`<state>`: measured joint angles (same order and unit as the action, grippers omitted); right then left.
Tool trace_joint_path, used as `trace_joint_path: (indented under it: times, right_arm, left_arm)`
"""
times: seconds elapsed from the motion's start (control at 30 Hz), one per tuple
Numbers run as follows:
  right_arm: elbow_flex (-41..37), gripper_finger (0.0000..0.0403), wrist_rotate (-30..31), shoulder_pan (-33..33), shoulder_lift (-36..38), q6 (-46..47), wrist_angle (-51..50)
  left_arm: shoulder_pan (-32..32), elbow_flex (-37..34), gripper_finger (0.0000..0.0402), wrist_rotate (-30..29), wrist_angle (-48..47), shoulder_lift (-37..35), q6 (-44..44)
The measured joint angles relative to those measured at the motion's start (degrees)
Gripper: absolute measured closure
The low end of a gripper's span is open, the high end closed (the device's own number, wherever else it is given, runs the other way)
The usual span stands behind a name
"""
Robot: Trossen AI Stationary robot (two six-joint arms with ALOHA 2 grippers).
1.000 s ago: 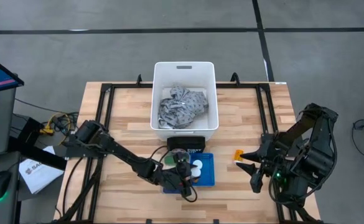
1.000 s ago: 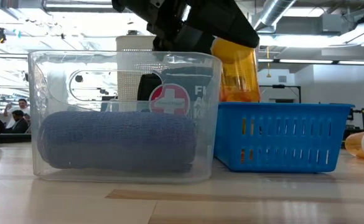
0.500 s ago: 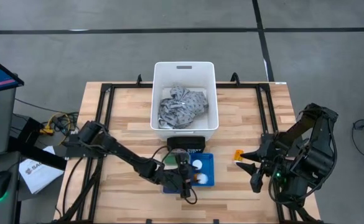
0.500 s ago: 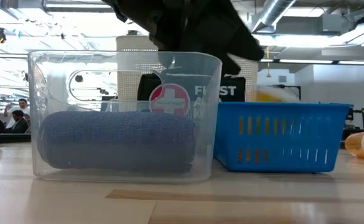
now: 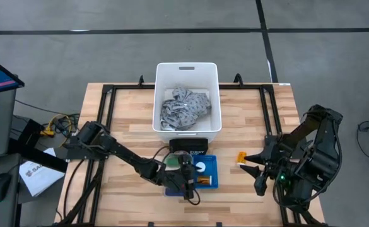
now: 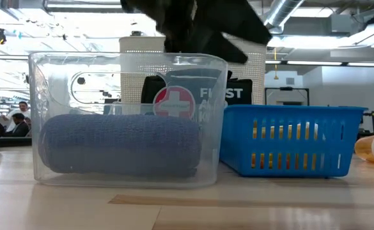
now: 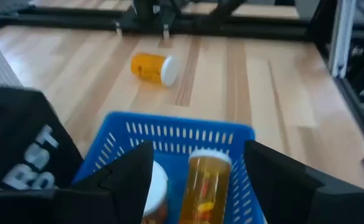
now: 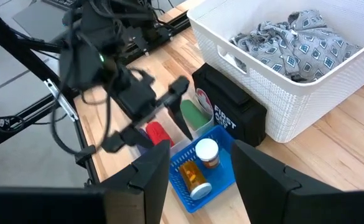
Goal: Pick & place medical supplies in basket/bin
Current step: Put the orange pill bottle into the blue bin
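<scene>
My left gripper [image 5: 193, 178] hangs open over the small blue basket [image 5: 208, 171]; its dark fingers [image 7: 129, 171] stand on either side above an orange pill bottle [image 7: 205, 186], touching nothing. That bottle lies on its side in the blue basket next to a round white jar [image 8: 206, 149]. A second orange bottle [image 5: 241, 156] lies on the table. The grey patterned cloth [image 5: 184, 107] lies inside the big white tub [image 5: 187, 65]. A green cylinder [image 8: 197, 115] and a red one [image 8: 158, 134] sit by the basket. My right gripper [image 5: 252, 164] waits open at the table's right.
A black first-aid pouch [image 5: 188, 146] stands between the white tub and the blue basket. A clear container [image 6: 119, 121] holds a blue roll [image 6: 119, 144]. Black rails [image 5: 108, 120] frame the table's left, right and far sides. Bare wood lies left of the tub.
My left gripper held an orange pill bottle above the blue basket and has let it go. The bottle fell into the basket and now lies on its side beside the white jar. The gripper stays above the basket.
</scene>
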<state>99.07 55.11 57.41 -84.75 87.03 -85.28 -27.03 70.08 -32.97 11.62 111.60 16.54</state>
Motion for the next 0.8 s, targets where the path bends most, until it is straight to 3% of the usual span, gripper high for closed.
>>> trace_joint_path:
  times: [0.1,0.23,0.37,0.5,0.63,0.8]
  right_arm:
    - [0.0,0.0236,-0.5,0.0,0.0,0.5,-0.9]
    - [-0.9,0.0236,-7.8,-0.2,-1.6,9.2,-4.4]
    - [-8.8,0.0235,-15.7,0.1,-2.0,22.0,-1.2]
    - [-18.9,0.0219,-18.6,-0.4,-3.0,34.7,6.7]
    - [-25.9,0.0197,-21.9,-6.3,-2.8,34.9,16.7]
    - [-32.1,0.0175,-28.7,-17.2,-2.7,32.2,16.8]
  left_arm:
    - [0.0,0.0,0.0164,0.3,-0.1,-2.3,-0.2]
    - [0.0,0.0,0.0165,-0.4,-2.4,-6.7,-2.3]
    - [-0.3,0.0,0.0166,-6.3,-7.6,-14.3,-2.4]
    - [-0.8,0.0,0.0166,-11.0,-14.6,-22.5,-2.6]
    - [-1.8,0.1,0.0166,-13.7,-21.6,-29.5,-2.6]
    - [-2.3,0.0,0.0166,-15.0,-28.6,-36.8,-2.6]
